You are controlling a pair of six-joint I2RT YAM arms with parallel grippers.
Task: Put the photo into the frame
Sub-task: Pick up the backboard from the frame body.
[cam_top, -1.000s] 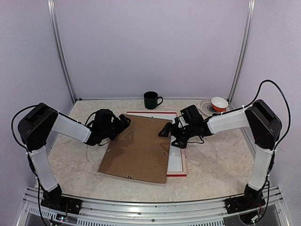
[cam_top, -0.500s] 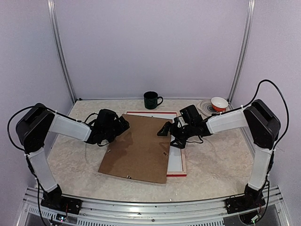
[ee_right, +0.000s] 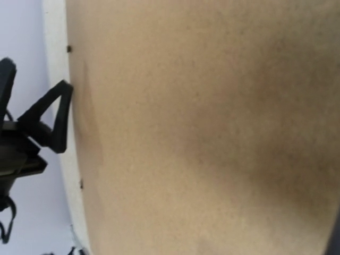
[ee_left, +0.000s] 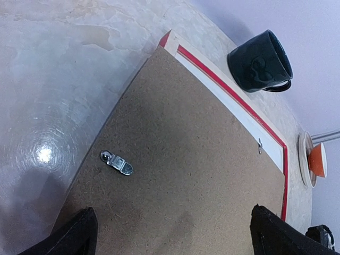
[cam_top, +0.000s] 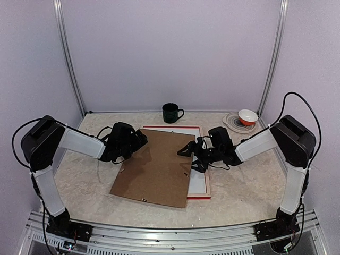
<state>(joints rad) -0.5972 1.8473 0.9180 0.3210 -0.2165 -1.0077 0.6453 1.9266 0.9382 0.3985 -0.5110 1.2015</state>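
The red frame (cam_top: 200, 197) lies flat on the table, a white surface showing inside its right side. A brown backing board (cam_top: 156, 167) lies skewed across it and covers most of it. The photo is hidden. My left gripper (cam_top: 139, 139) hovers open over the board's far left corner; in the left wrist view its black fingertips (ee_left: 79, 234) stand wide apart above the board (ee_left: 186, 159), with the frame's red edge (ee_left: 234, 101) beyond. My right gripper (cam_top: 190, 158) is open at the board's right edge. The board (ee_right: 202, 133) fills the right wrist view, very close.
A dark mug (cam_top: 171, 112) stands behind the frame's far edge. A red and white bowl (cam_top: 247, 116) sits on stacked plates at the back right. A metal hanger clip (ee_left: 117, 162) is fixed to the board. Walls close in on the table's sides and back.
My right gripper has shifted slightly sideways, still at the board's right edge. The left gripper has barely shifted. The board and frame lie as before.
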